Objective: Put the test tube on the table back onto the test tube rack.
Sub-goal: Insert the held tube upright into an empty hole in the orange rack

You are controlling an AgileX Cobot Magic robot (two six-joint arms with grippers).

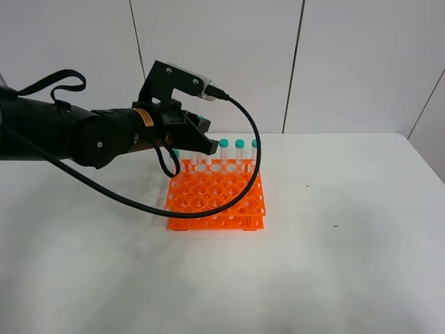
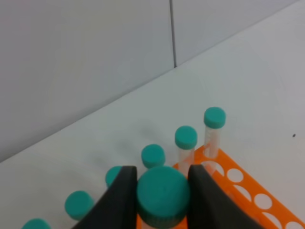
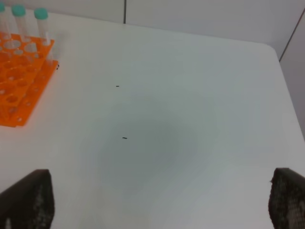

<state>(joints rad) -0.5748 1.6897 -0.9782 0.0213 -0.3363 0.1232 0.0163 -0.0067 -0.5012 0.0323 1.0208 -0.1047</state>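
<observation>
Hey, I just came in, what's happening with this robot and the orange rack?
The left gripper is shut on a teal-capped test tube, holding it upright over the back of the orange test tube rack, beside the row of other capped tubes standing there. Whether its tip has entered a hole can't be seen. The right gripper is open over the table, away from the rack.

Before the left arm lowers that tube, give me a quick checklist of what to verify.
1. Grip: the left gripper is shut on the test tube at its top end. Ok.
2. Position: it is held over the test tube rack, by the back row. Ok.
3. Tip lined up with a free hole: hidden in every view. Cannot tell.
4. The neighbouring tubes stand upright. Ok.
5. The right gripper is open over the table, away from the rack. Ok.
</observation>
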